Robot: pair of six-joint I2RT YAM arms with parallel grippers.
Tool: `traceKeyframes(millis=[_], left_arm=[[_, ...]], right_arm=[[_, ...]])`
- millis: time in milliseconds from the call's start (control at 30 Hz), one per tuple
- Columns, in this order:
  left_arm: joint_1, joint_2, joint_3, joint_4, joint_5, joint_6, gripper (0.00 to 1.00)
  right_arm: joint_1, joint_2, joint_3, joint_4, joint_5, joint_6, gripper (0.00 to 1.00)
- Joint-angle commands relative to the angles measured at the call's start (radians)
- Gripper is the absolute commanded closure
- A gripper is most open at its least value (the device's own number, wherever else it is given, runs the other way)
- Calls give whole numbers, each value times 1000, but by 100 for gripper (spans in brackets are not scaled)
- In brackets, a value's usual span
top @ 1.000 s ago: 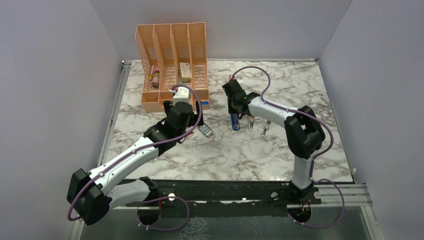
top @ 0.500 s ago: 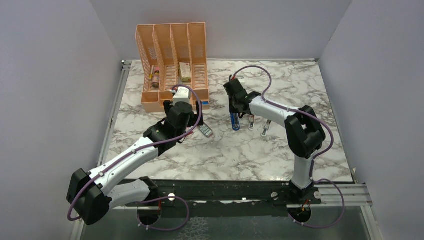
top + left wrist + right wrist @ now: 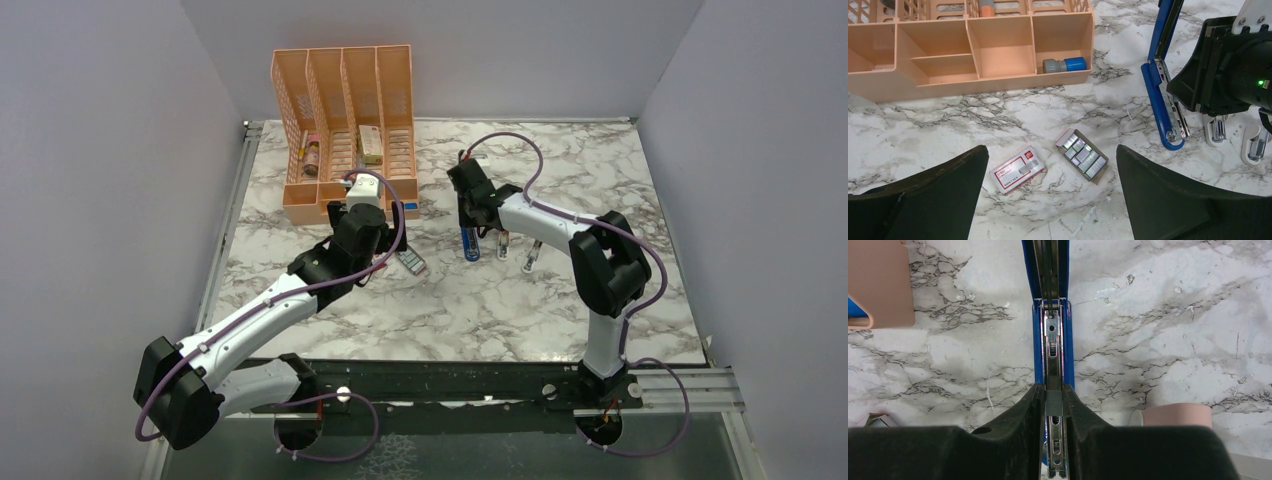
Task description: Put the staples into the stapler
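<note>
Your right gripper (image 3: 1053,402) is clenched on a strip of staples over the open channel of the stapler (image 3: 1162,100), and that looks deliberate. The base rests free on the marble tabletop (image 3: 600,170) while the blue cover stands swung up, which leaves the channel bare for loading. The stapler sits about mid-tabletop, somewhat toward the far edge, to the right of the peach organizer (image 3: 973,50). Its long axis runs roughly from far edge to near edge, with the hinge at the far end and the rounded nose toward the near edge (toward you, in effect), and the open channel faces up. Your left gripper (image 3: 1050,150) hangs released, fingers spread wide, above the staples (image 3: 1081,156). Their tray lies on the tabletop left of the stapler, with the red box (image 3: 1017,169) just beside it. I'd judge that laying the strip into the stapler is the step in hand; nothing is in the left fingers.
</note>
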Motion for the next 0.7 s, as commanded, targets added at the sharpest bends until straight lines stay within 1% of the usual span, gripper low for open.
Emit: traceKeyframes(millis=[0,167,400,667], left_arm=[[3,4,20,16,16,3,1],[3,4,21,16,16,4,1],[2,3,19,16,16,3,1],[3,4,19,17,16,2,1]], right_arm=[[-6,12,-20,30,2,-7,77],[-8,17,-24,34,-5,-11,77],[-8,10,-41,59,-51,-32,77],[-8,12,-46,53,-43,-39,77]])
